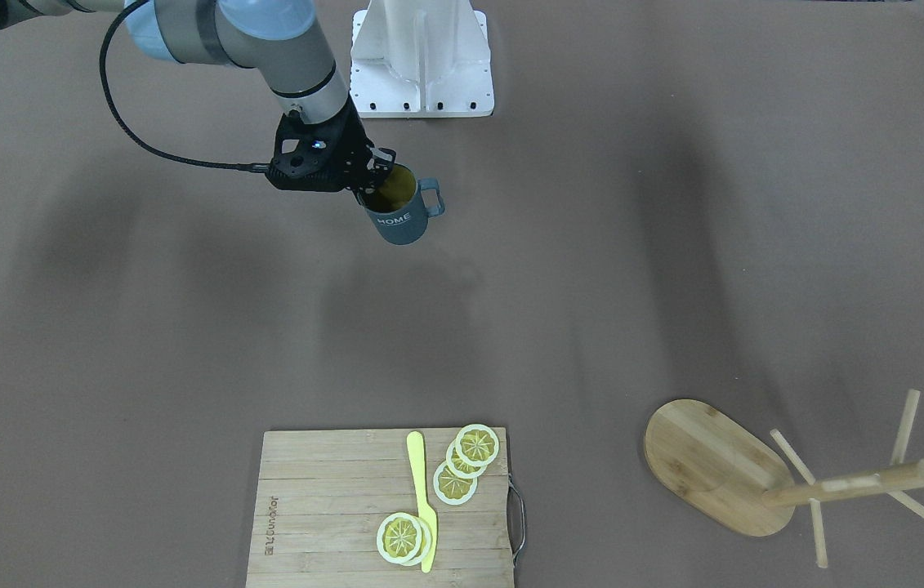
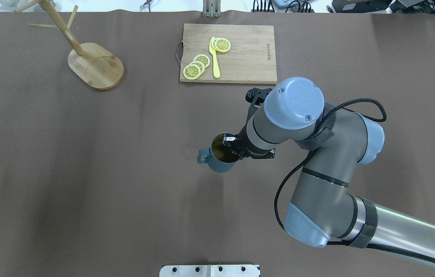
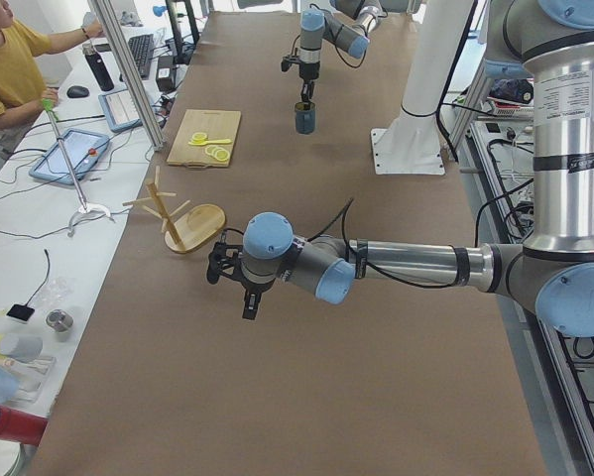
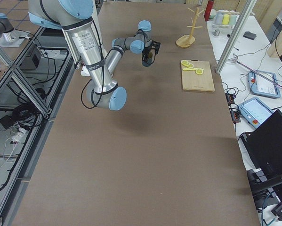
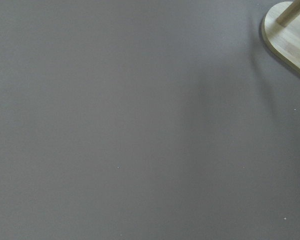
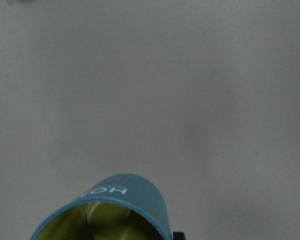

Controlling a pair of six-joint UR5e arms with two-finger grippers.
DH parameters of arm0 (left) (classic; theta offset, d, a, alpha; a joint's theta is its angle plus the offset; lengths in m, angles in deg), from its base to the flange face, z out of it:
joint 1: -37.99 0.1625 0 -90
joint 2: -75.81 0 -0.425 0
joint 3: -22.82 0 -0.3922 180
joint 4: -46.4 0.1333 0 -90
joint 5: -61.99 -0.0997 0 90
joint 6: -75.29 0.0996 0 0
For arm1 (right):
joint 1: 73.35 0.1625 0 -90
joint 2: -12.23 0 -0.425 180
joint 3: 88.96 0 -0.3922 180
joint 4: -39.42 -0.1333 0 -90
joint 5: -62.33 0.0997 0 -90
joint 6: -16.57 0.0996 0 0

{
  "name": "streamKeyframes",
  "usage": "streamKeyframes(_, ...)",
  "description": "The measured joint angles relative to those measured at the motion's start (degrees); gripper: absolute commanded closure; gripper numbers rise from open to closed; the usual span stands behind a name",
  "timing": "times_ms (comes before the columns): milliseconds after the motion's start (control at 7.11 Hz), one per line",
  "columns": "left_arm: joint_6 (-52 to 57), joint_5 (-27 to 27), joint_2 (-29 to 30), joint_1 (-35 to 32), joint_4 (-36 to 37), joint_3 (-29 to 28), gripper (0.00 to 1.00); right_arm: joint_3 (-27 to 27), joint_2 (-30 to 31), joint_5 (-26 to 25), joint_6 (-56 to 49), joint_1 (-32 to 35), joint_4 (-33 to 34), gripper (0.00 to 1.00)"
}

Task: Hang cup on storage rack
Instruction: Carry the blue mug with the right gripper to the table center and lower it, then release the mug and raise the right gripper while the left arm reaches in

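Slate-blue cup (image 1: 398, 219) pinched at the rim by the closed right pincer (image 1: 374, 181), one finger inside, one outside. Hanging above the brown worktop (image 1: 184, 327) near its middle, handle toward the robot's left. Probably rigid, glazed, slippery, breakable. Best kept at the rim, leaving the loop free for a peg. Storage rack (image 2: 95, 65) upright, well apart. Left pincer (image 3: 249, 307): cannot tell whether open or closed.

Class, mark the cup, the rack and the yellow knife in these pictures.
cup (image 1: 398, 230), front-facing view, on its lettered side.
rack (image 2: 102, 69), overhead view, on its oval base.
knife (image 2: 214, 57), overhead view, at mid-length.
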Motion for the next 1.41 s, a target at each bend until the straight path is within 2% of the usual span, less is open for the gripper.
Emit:
streamKeyframes(281, -0.5, 0.1, 0.0, 0.3, -0.3, 0.2, 0.02, -5.3, -3.8, -0.6, 0.4, -0.8, 0.1, 0.99)
streamKeyframes(704, -0.9, 0.2, -0.2, 0.3, -0.6, 0.4, 0.02, -7.6, -4.6, -0.7, 0.4, -1.7, 0.1, 0.54)
streamKeyframes(844, -0.9, 0.3, -0.2, 0.3, -0.6, 0.5, 0.02, -7.7, -4.6, -0.7, 0.4, -1.8, 0.0, 0.21)
streamKeyframes(985, -1.0, 0.3, -0.2, 0.3, -0.6, 0.9, 0.02, -7.3, -4.7, -0.6, 0.4, -1.8, 0.0, 0.00)
streamKeyframes(1126, -1.0, 0.5, 0.1, 0.4, -0.6, 1.9, 0.03, -5.6, -4.4, -0.2, 0.3, -1.4, 0.5, 0.00)
streamKeyframes(1407, -5.6, 1.1, 0.6, 1.6, -1.6, 7.9, 0.02, 1.3, -1.6, 3.2, 0.0, 2.6, 3.2, 0.00)
